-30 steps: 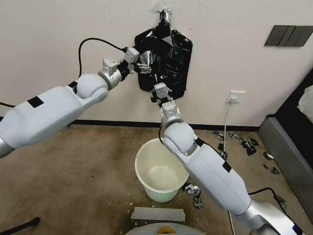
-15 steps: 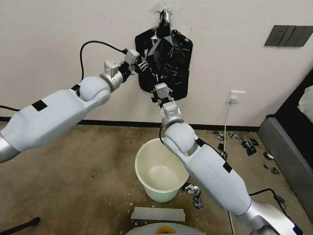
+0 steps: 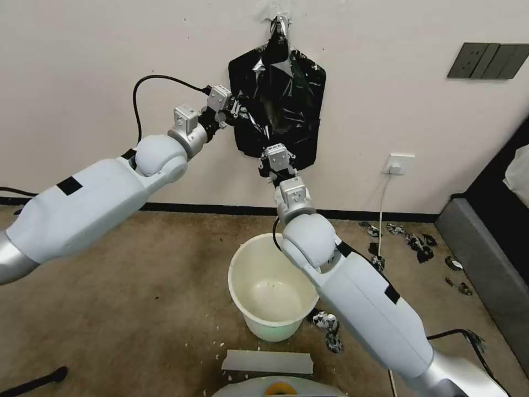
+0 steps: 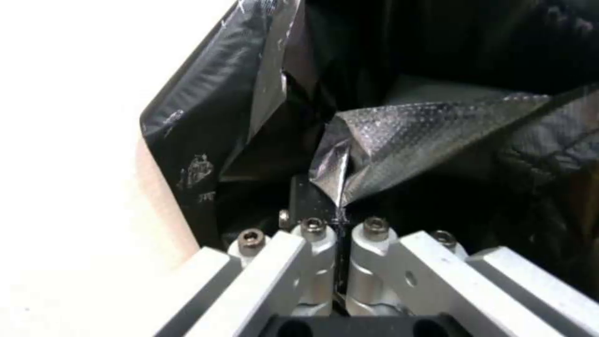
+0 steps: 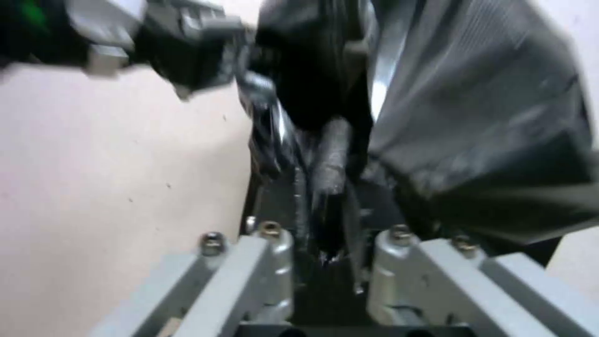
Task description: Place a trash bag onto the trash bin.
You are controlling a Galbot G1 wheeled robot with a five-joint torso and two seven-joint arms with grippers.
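We have both arms up at the wall, where the trash bag (image 3: 281, 105) hangs from a hook (image 3: 280, 23), well above the trash bin (image 3: 242, 275) standing open on the carpet (image 3: 138, 298) below. Our left gripper (image 3: 238, 110) is at the bag's left edge, and in the left wrist view its fingers are pressed together on a pulled-out fold of the black film (image 4: 399, 140). Our right gripper (image 3: 277, 165) sits at the bag's bottom edge; in the right wrist view its fingers (image 5: 334, 154) are opening around a bunched strip of plastic, though the picture there is smeared and the exact gap is hard to make out. Our right forearm hides the bin's far right rim.
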